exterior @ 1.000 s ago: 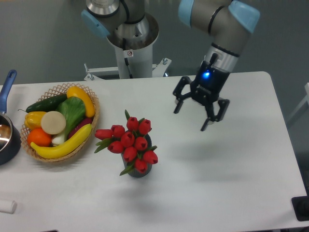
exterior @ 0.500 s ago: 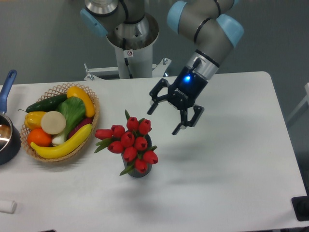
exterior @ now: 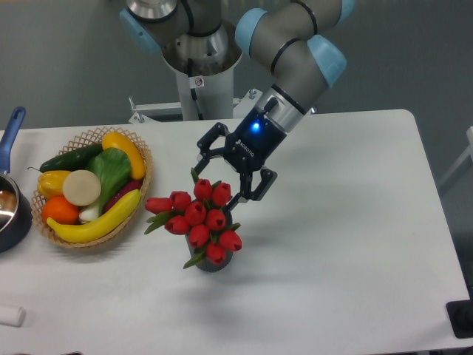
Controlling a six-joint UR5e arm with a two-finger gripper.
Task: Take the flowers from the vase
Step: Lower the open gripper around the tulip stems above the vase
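A bunch of red tulips (exterior: 199, 220) stood in a dark grey vase (exterior: 212, 260) mid-bench. The gripper (exterior: 228, 179) hovered at the bunch's upper edge, jaws spread and empty. Closing low on the gathered stems, not the buds, would likely lift cleanly.

Robotics lab; pedestal-mounted arm (exterior: 284, 44) at a white table (exterior: 355, 244), plain grey wall (exterior: 59, 59)

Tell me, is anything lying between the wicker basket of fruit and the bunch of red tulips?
No. In the fixed camera's view, only bare white table separates the wicker basket from the red tulips; one tulip leans toward the basket without touching.
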